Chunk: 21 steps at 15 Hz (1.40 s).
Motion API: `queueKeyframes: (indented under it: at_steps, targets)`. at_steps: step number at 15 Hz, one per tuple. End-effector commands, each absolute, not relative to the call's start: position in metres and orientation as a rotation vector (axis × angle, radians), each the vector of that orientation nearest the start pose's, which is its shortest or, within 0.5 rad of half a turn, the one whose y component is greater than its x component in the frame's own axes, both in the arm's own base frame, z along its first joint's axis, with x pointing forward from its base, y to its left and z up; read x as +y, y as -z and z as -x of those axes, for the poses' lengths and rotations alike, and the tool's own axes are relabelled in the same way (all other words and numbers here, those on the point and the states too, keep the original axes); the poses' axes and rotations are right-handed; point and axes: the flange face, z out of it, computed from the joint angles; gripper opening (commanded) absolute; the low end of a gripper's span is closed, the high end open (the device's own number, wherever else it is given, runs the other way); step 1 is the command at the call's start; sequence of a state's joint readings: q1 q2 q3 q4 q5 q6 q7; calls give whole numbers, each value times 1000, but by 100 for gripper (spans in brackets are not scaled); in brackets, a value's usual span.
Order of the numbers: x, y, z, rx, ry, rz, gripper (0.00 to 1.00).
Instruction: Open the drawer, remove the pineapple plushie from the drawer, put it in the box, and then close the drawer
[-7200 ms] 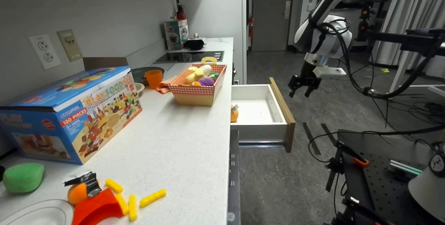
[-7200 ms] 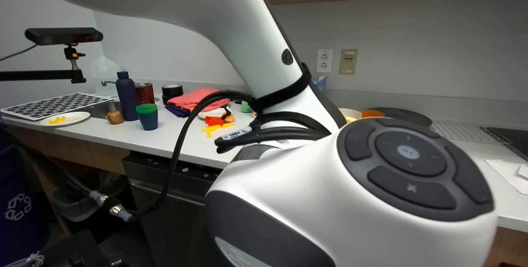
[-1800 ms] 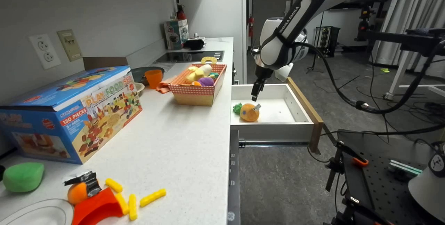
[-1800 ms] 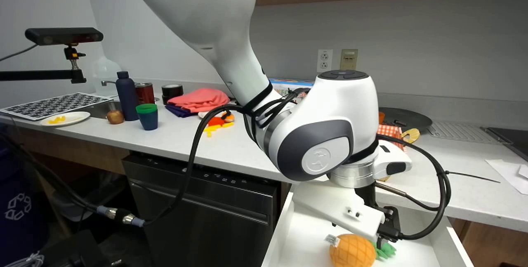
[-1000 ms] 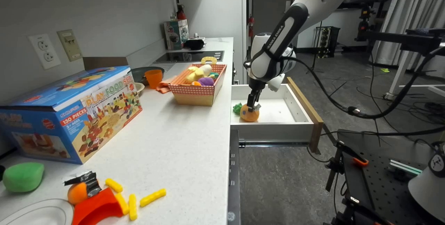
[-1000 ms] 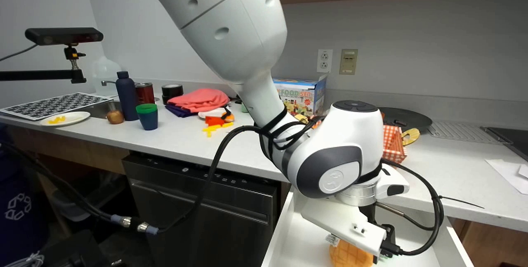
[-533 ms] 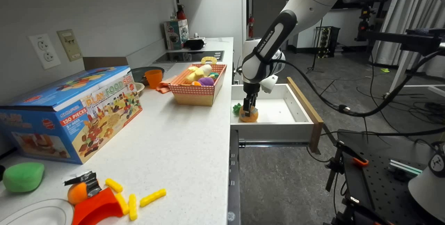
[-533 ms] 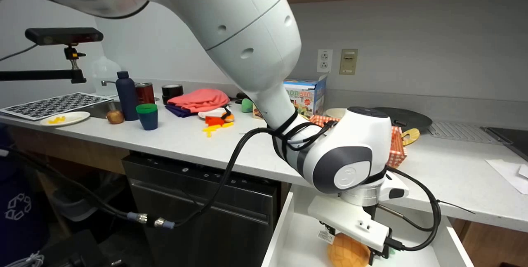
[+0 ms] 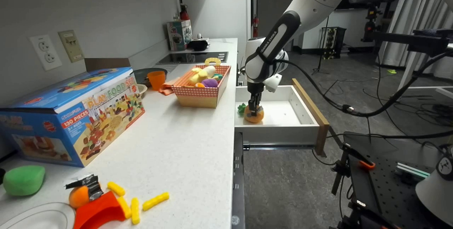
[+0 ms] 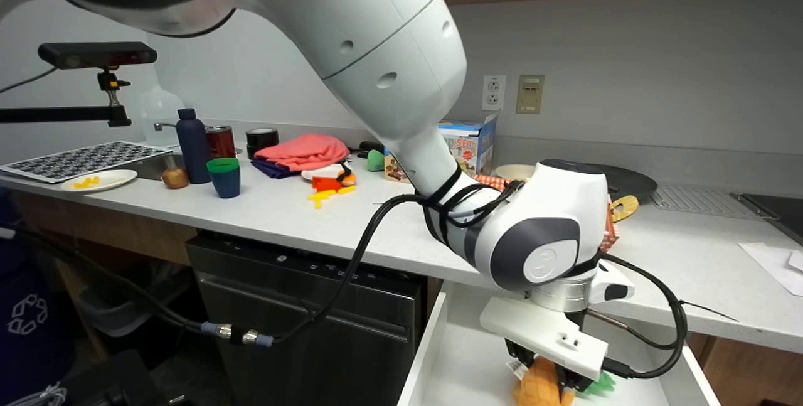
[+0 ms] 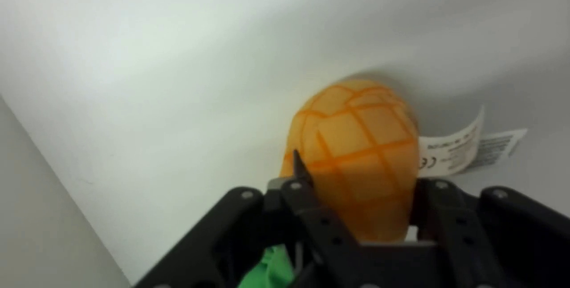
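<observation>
The drawer [image 9: 283, 112] stands pulled out, its white interior in view. Inside lies the pineapple plushie [image 11: 356, 145], orange with a darker grid pattern, a white tag on one side and a green top [image 9: 241, 109]. My gripper [image 11: 358, 176] reaches down into the drawer around the plushie's body; in the wrist view both fingers press against its sides and squeeze it. The plushie appears to rest on the drawer floor. In an exterior view the box [image 9: 196, 96], lined in red check, sits on the counter with several toy fruits inside.
The white counter's edge [image 9: 234, 144] runs alongside the drawer, and the wooden drawer front [image 9: 309, 115] bounds its far end. A blue play-food carton [image 9: 70, 115], an orange cup [image 9: 156, 79] and yellow toy sticks [image 9: 155, 201] are on the counter.
The drawer is pulled out further than in the oldest frames. My arm has come down over the plushie, and the fingers have closed in on its sides within the last half second.
</observation>
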<state>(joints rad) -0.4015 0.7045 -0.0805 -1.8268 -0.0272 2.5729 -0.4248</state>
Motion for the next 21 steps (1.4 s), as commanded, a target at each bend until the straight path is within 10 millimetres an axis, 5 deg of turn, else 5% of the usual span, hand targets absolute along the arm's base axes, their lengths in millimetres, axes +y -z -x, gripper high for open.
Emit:
queueKeyframes:
  at_steps: [1,3,6,12,15,21]
  targets:
    - [-310,-193,-553,-26,-15,3326,16]
    - [-316,-222,-538,-86,23,3378,4]
    - [-316,-270,-523,-138,173,3436,3]
    - [-273,-383,-527,-244,756,3429,5]
    - [-251,-410,-531,-326,985,3377,5]
    - [-208,-421,-541,-378,1205,3248,5]
